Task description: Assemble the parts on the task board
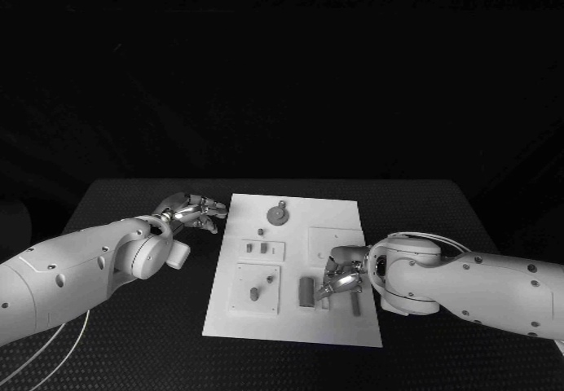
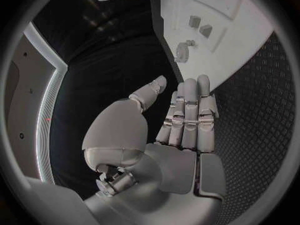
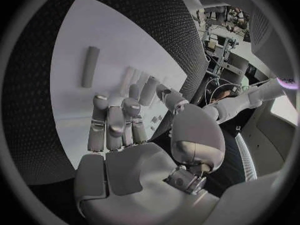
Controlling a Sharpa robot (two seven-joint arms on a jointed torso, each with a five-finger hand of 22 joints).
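I see my left hand [image 1: 191, 213] off the white rectangular task board [image 1: 341, 216], over the black textured table [image 1: 117, 204] just beside the board's far left corner. In the left wrist view its fingers [image 2: 190, 110] lie straight and side by side with the thumb standing apart from them; it holds nothing and touches nothing. The board's edge runs just past those fingertips, and a small grey round part [image 2: 182, 50] sits on the board beyond them.

My right hand [image 1: 338, 273] is over the near right part of the board. Its fingers [image 3: 112, 122] are bent forward with gaps between them, and I can make out nothing held in them; whether the tips rest on the board I cannot tell. A grey upright bar-shaped part [image 1: 306, 291] lies just beside this hand on its inner side, apart from the fingers; the right wrist view shows the same bar [image 3: 90, 66] flat on the white surface beyond the fingertips.

On the board between the two hands I see raised white square plates [image 1: 257, 287] with small grey pieces on them. Bare table runs along the board's left edge on the near side of my left hand, and a narrower strip beyond the board's right edge.
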